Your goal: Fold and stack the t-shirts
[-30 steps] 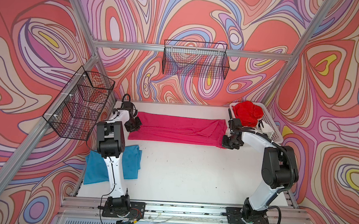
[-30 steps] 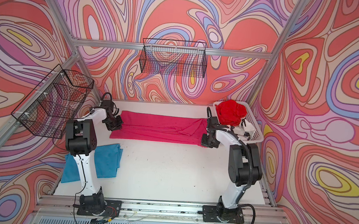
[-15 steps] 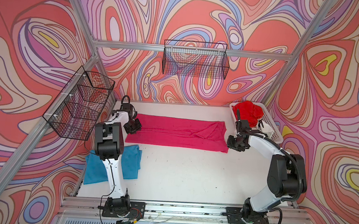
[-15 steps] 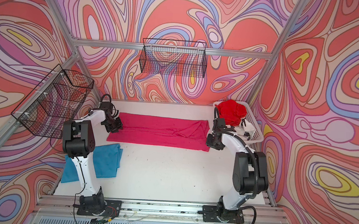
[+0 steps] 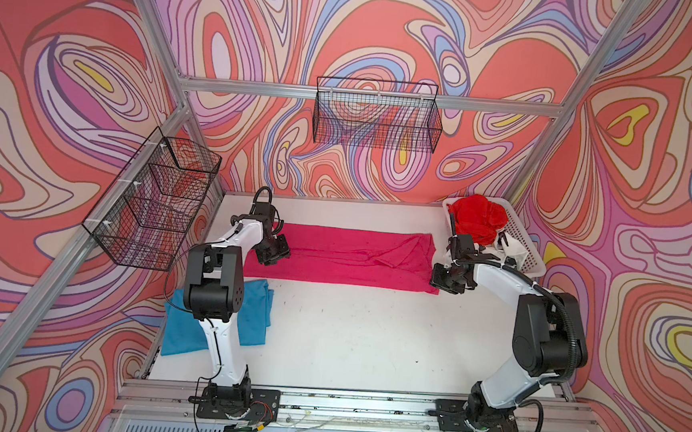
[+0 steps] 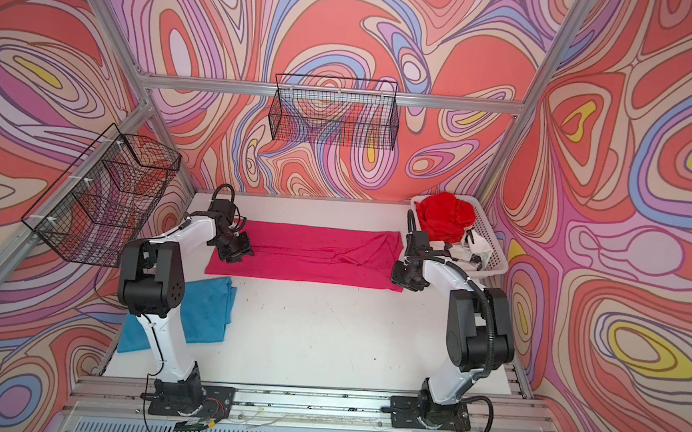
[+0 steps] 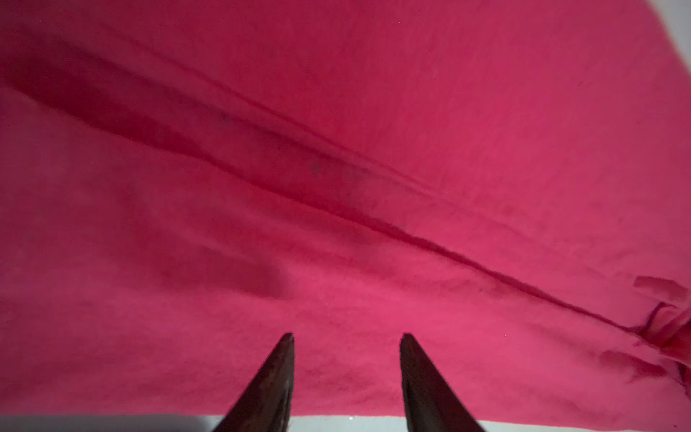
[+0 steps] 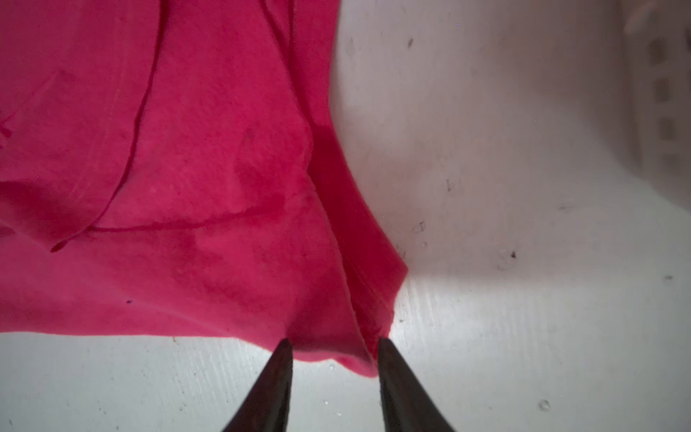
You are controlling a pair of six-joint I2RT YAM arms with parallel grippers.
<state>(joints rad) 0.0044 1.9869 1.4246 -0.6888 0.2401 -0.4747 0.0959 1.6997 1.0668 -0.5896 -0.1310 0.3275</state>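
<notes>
Pink t-shirt point(image 5: 350, 257) lies in a long strip across the far side of the table point(image 5: 369, 331). The left gripper point(image 7: 346, 336) hangs over its left end and the right gripper point(image 8: 332, 342) over its right corner, both with jaws apart and empty.

The magenta t-shirt point(image 5: 354, 259) and the teal t-shirt point(image 5: 256, 315) at near left are soft, matt cloth with a faintly fuzzy nap. The white table point(image 5: 368, 343) looks matt, streaked and speckled. The far wire basket point(image 5: 376, 121) is thin black metal mesh, and the plastic basket point(image 5: 520, 233) at far right is white and perforated.
</notes>
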